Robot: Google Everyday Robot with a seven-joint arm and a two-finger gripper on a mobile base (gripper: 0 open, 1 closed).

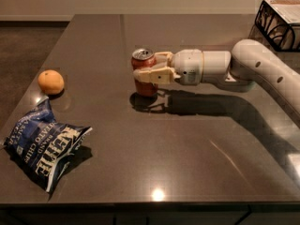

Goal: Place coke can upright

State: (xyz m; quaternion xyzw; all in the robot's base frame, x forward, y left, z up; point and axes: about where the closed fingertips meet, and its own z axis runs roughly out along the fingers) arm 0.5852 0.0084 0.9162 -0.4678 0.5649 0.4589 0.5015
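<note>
Dark polished tabletop (187,153) takes up pretty much the whole view, with a pale wall and brownish floor behind it. Coke can (142,61) is a bit left of the table's centre, standing upright with its silver top facing up. The gripper (146,67) comes in from the right, and its cream-coloured fingers (152,74) are loosening around the can's middle, one in front and one behind. The can's bottom is right down at its shadow on the surface, but I honestly can't tell if it's touching the table or a hair above it. The white arm (262,67) stretches off toward the right edge.

Over on the left side there's an orange (50,82) sitting on its own, well apart from the can. Nearer the front-left corner lies a crumpled blue Kettle chip bag (44,151). Some black wire basket (276,22) is poking in at the top right corner.
</note>
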